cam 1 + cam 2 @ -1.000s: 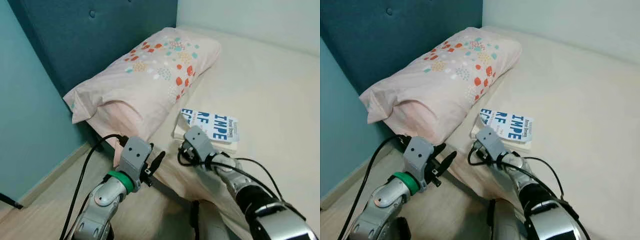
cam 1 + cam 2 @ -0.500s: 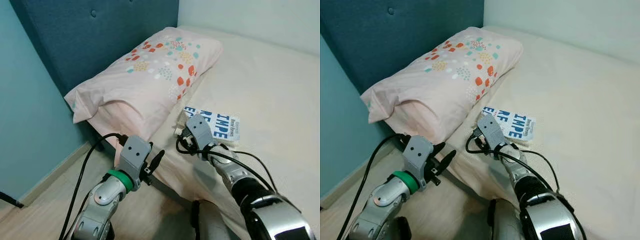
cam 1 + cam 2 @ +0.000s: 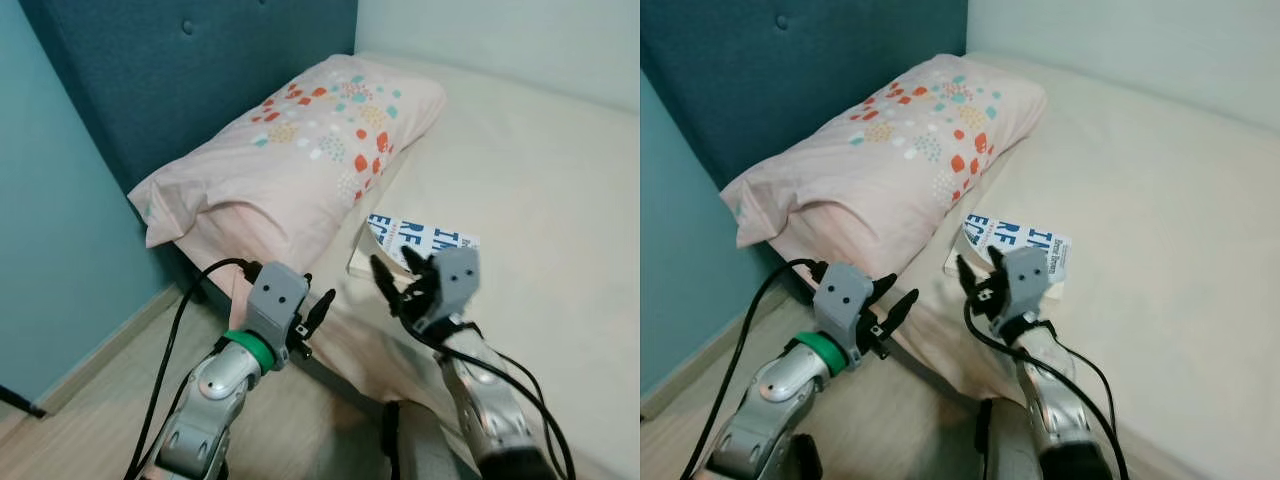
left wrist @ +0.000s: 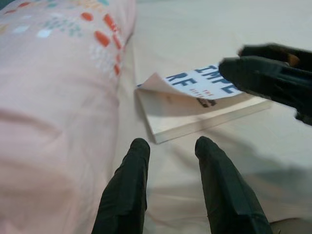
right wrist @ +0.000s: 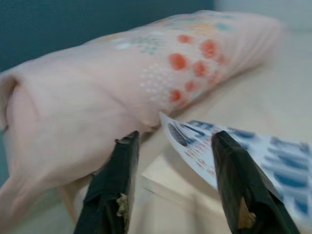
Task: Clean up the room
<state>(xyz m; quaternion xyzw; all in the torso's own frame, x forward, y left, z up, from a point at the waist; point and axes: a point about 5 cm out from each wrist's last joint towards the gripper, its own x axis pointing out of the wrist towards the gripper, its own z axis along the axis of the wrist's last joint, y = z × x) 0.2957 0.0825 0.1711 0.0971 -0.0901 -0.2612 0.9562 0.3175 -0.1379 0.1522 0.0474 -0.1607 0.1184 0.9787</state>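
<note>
A white paperback book (image 3: pixel 425 238) with blue letters lies on the bed beside the pillow (image 3: pixel 300 150). Its front cover (image 5: pixel 195 144) curls up at the near corner. My right gripper (image 3: pixel 401 273) hovers open just in front of that corner, and the raised cover tip sits between its fingers (image 5: pixel 122 175) without contact that I can make out. My left gripper (image 3: pixel 316 308) is open at the mattress edge, a short way left of the book (image 4: pixel 195 105). Its fingers (image 4: pixel 129 185) point at the book's open page side, with nothing between them.
The bed (image 3: pixel 540 150) has a cream sheet and runs to the right and back. A dark blue headboard (image 3: pixel 200 60) and a teal wall (image 3: pixel 50 220) close in the left side. A strip of wooden floor (image 3: pixel 90 400) lies below the left arm.
My right gripper has drawn back from over the book's near edge and rolled over, so its fingers now show. The left gripper has edged slightly toward the bed.
</note>
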